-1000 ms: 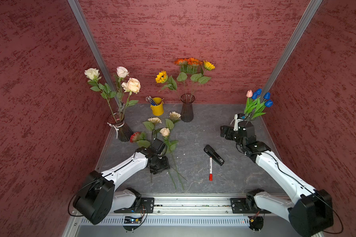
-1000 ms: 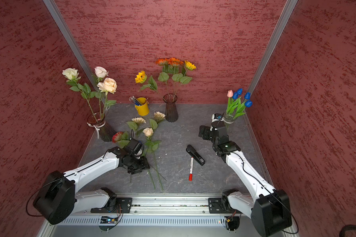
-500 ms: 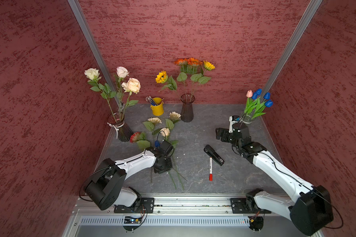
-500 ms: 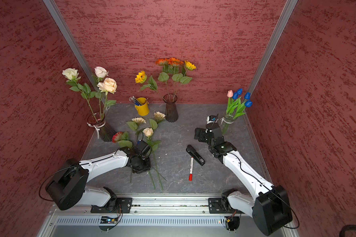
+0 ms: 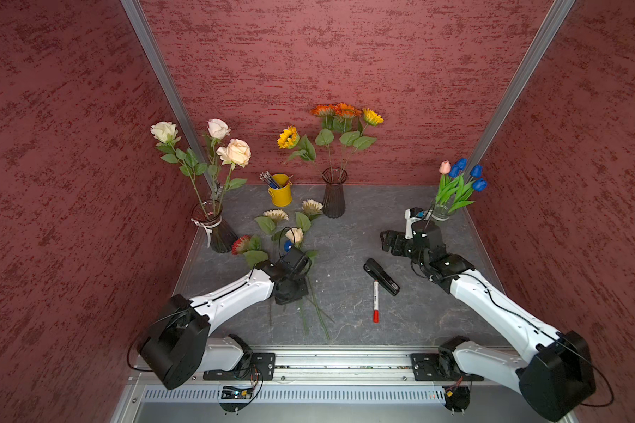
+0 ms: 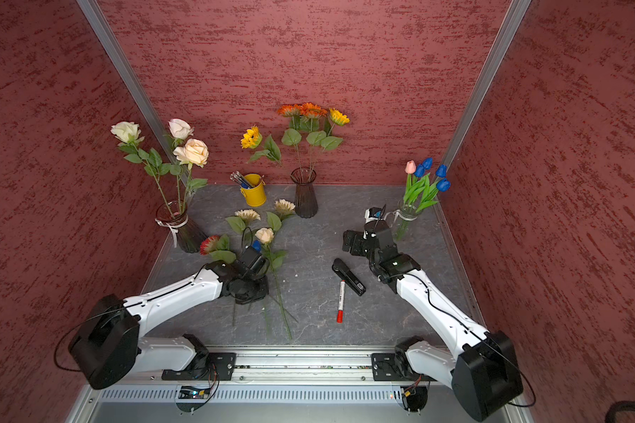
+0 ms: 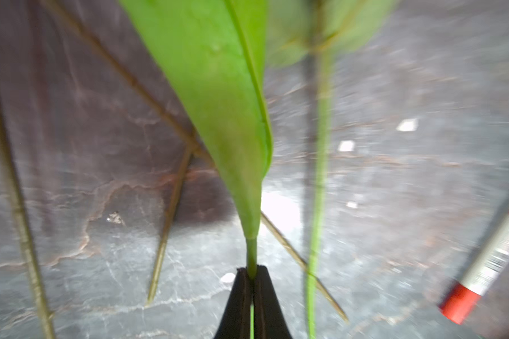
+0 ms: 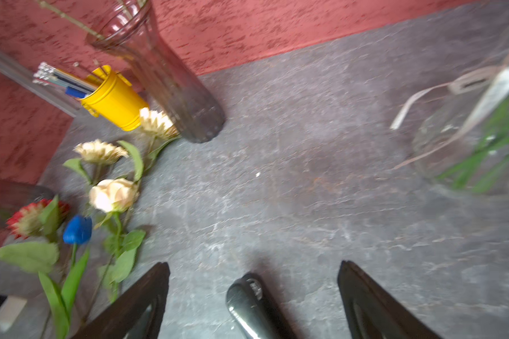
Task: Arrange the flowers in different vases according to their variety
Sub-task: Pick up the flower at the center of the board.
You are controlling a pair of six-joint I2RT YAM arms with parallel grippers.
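Left wrist view shows the left hand pinched tight on the blue tulip stem, among loose flowers left-middle on the worktop; the right hand gapes wide, empty.

Both top views look down over my whole table; my wrist cameras sit low and close; left shares the marker, right the cup.

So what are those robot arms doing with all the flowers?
The robot is sorting fake flowers into vases by kind. The left end effector is shut on the thin green stem of a small blue tulip among loose flowers on the grey table. The right end effector is open and empty, near the small clear glass vase holding the other tulips.
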